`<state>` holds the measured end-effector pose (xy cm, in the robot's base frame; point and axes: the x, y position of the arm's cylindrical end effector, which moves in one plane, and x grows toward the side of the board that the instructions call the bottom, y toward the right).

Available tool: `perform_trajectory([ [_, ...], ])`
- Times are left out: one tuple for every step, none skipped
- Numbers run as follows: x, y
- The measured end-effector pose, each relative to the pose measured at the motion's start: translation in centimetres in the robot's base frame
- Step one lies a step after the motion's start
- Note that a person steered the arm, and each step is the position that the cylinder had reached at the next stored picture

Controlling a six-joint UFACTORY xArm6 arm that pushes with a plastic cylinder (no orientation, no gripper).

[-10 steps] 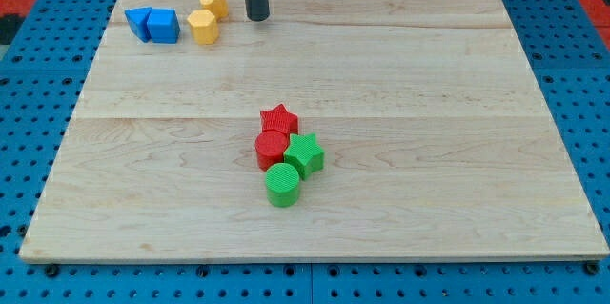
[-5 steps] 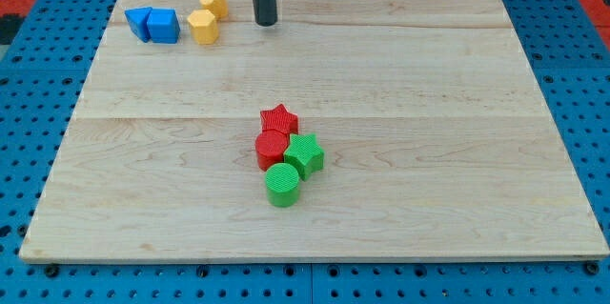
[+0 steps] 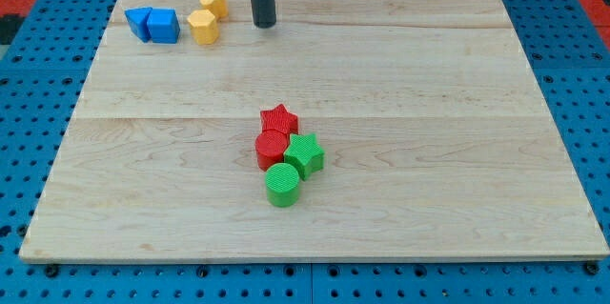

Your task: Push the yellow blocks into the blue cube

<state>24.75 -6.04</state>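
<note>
Where the rod meets the board, top: my tip (image 3: 264, 25), bare, gripping nothing.
Yellow blocks: upper (image 3: 213, 3), lower (image 3: 202, 27); near tip, to its left, apart.
Blue cube (image 3: 163, 27): left of the lower yellow, small gap.

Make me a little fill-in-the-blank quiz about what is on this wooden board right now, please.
1. The two yellow blocks lie to the view's ____ of my tip.
2. The blue cube sits near the board's top-____ corner in the view.
3. The green cylinder is the block nearest the view's ____ edge.
4. The red star lies directly above the ____ cylinder in the view.

Missing words: left; left; bottom; red
</note>
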Motion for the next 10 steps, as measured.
perform_trajectory([
  [-3.9,-1.3],
  [-4.2,-8.7],
  [-4.2,-12.5],
  [-4.5,-12.9],
  [-4.9,-11.7],
  [-1.7,-4.0],
  [3.2,-5.0],
  [2.3,-6.5],
  [-1.4,-4.0],
  [-3.2,-4.9],
])
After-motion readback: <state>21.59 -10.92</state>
